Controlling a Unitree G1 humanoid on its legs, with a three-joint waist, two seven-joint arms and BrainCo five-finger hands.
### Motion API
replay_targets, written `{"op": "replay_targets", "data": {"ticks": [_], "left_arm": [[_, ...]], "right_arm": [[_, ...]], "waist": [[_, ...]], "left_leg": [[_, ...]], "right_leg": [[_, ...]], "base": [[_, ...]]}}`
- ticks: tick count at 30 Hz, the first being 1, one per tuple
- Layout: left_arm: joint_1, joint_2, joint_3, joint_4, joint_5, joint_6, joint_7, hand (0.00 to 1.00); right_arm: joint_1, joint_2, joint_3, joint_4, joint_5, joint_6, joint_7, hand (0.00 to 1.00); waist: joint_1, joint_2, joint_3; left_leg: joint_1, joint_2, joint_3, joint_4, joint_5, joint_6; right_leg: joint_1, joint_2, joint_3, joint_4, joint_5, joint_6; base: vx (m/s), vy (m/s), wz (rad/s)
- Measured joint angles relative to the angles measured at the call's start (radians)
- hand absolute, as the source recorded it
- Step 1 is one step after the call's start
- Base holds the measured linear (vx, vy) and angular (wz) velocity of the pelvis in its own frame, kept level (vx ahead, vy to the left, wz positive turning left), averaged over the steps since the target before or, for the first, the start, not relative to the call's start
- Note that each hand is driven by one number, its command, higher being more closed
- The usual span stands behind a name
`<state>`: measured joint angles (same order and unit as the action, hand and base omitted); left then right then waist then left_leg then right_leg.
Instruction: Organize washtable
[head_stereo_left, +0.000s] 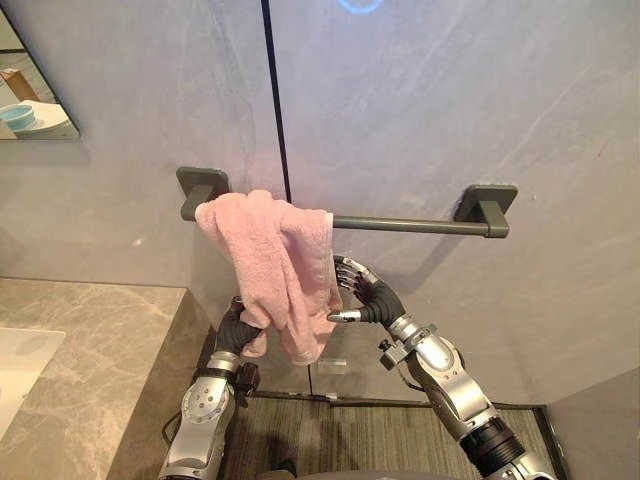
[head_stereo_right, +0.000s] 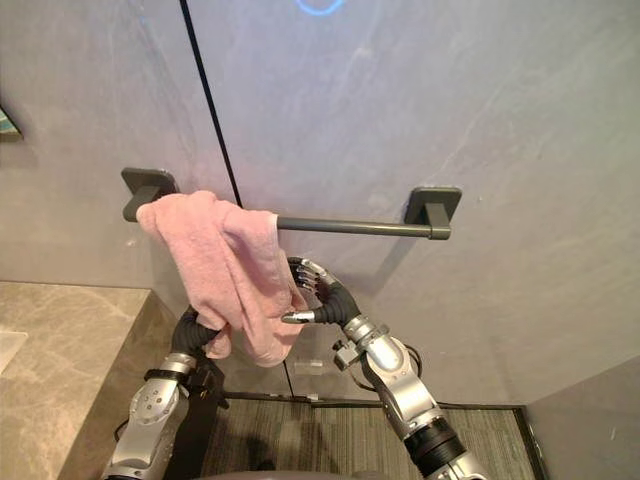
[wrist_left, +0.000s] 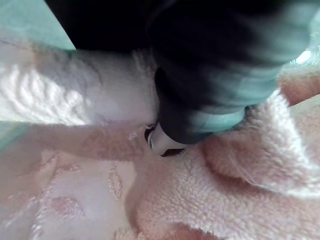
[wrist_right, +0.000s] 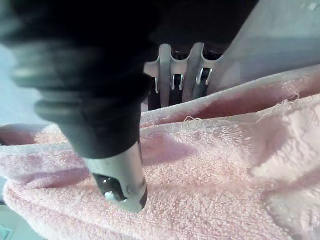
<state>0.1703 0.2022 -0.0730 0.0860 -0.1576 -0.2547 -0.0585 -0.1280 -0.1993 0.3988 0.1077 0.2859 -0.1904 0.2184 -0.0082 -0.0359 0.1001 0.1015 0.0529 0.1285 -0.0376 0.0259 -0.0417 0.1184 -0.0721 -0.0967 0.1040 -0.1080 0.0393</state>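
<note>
Towel (head_stereo_left: 272, 262) over rail (head_stereo_left: 400, 224), right hand (head_stereo_left: 372, 298) closing on it

We count one pink towel (head_stereo_left: 275, 265) left of centre, one grey rail (head_stereo_left: 400, 224) across the middle, and two brackets (head_stereo_left: 203, 190) (head_stereo_left: 486, 205) at its ends. We also count one counter (head_stereo_left: 100, 340) at lower left and one mirror (head_stereo_left: 25, 95) at upper left.

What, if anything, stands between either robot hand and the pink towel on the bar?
Nothing visible does. The left robot hand reaches up into the lower left folds of the pink towel, and the right robot hand has its right edge between thumb and curled fingers. It hangs bunched at the left end of the bar.
</note>
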Motion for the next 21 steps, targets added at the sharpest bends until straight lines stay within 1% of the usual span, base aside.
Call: {"op": "replay_targets", "data": {"ticks": [7, 11, 15, 21], "left_arm": [[0.000, -0.002, -0.003, 0.000, 0.000, -0.001, 0.000, 1.00], [0.000, -0.002, -0.003, 0.000, -0.001, -0.003, 0.000, 1.00], [0.000, -0.002, -0.003, 0.000, -0.001, -0.005, 0.000, 1.00], [0.000, -0.003, -0.003, 0.000, -0.001, -0.005, 0.001, 1.00]], "right_arm": [[-0.040, 0.018, 0.001, 0.033, 0.000, 0.000, -0.006, 1.00], [-0.040, 0.018, 0.002, 0.033, -0.001, 0.000, -0.006, 1.00], [-0.040, 0.018, 0.002, 0.033, -0.001, 0.000, -0.006, 1.00], [-0.040, 0.024, 0.001, 0.033, -0.002, 0.000, -0.006, 1.00]], "waist": [[0.000, -0.003, -0.002], [0.006, -0.003, -0.002], [0.019, -0.003, -0.002], [0.023, -0.003, -0.002]], "left_leg": [[-0.001, 0.000, 0.000, 0.000, 0.000, 0.000], [-0.003, 0.001, 0.000, 0.000, 0.000, 0.000], [-0.003, 0.001, 0.000, -0.001, 0.000, 0.000], [-0.002, 0.000, 0.000, -0.004, 0.001, -0.001]], "right_leg": [[0.000, 0.001, 0.000, -0.002, 0.001, -0.001], [0.000, 0.001, 0.000, -0.002, 0.001, -0.001], [0.000, 0.001, 0.000, -0.002, 0.001, -0.001], [0.000, 0.001, 0.000, -0.004, 0.001, -0.001]], "base": [[0.00, 0.000, 0.00], [0.00, 0.000, 0.00], [0.00, 0.000, 0.00], [0.00, 0.000, 0.00]]}}
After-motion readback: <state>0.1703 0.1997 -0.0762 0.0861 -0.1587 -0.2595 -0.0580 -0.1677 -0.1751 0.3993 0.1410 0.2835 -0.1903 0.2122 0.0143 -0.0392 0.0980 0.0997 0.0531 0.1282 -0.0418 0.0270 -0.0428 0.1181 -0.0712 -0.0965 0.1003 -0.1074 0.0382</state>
